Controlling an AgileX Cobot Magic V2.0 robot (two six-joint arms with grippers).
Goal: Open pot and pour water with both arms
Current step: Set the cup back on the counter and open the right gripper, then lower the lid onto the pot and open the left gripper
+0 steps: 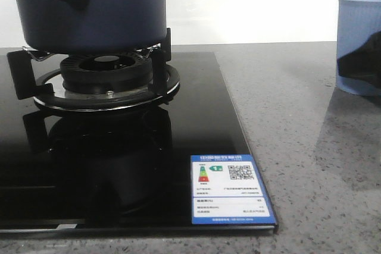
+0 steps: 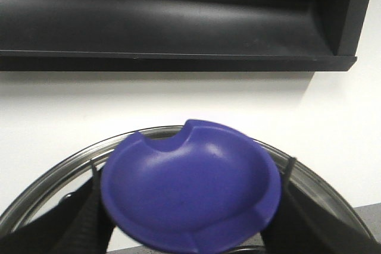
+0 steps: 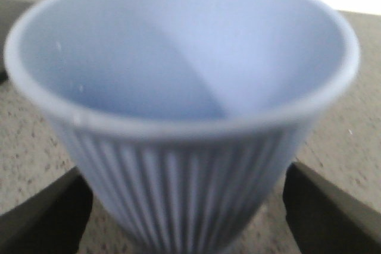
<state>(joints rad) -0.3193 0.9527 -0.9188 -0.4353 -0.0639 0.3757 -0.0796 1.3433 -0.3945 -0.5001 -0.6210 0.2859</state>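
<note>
The dark navy pot stands on the gas burner at the far left; its top is out of frame. In the left wrist view my left gripper is shut on the purple-blue lid knob, with the lid's metal rim arcing around it. Whether the lid rests on the pot is hidden. My right gripper is open, one black finger on each side of the ribbed light blue cup. The cup stands on the counter at the right, a black gripper piece across it.
The burner sits in a glossy black cooktop with an energy label at its front right corner. Grey speckled counter lies between cooktop and cup. A black range hood hangs on the white wall behind the lid.
</note>
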